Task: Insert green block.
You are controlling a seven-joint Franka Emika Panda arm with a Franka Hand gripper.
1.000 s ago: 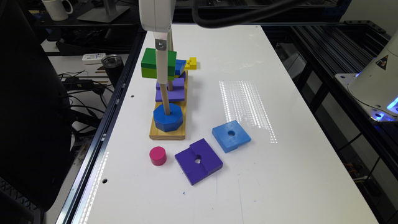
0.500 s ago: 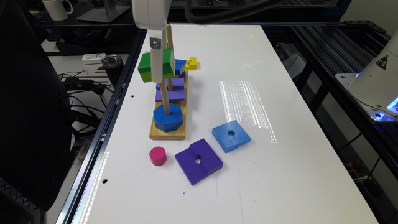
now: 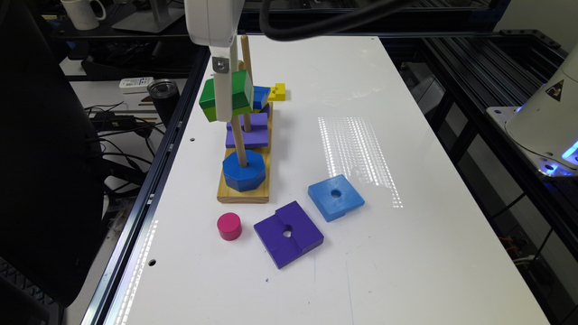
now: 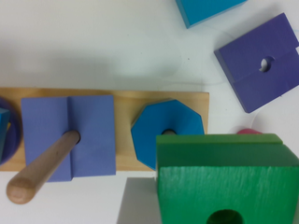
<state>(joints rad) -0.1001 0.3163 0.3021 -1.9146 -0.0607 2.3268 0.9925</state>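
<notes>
**Exterior view: green block held above the pegs**

Jaws closed on the green block (image 3: 228,98), the gripper (image 3: 224,97) carries it tilted in the air over the wooden base (image 3: 244,192), above the blue octagon (image 3: 244,170) on its peg (image 3: 238,145).

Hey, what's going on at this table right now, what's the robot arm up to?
The arm's gripper holds a green block up in the air above a wooden peg board. In the wrist view the block sits above the blue octagon on one peg, not yet threaded on. A purple piece is on the next peg. Loose on the table lie a pink cylinder, a purple square and a light-blue square.
</notes>
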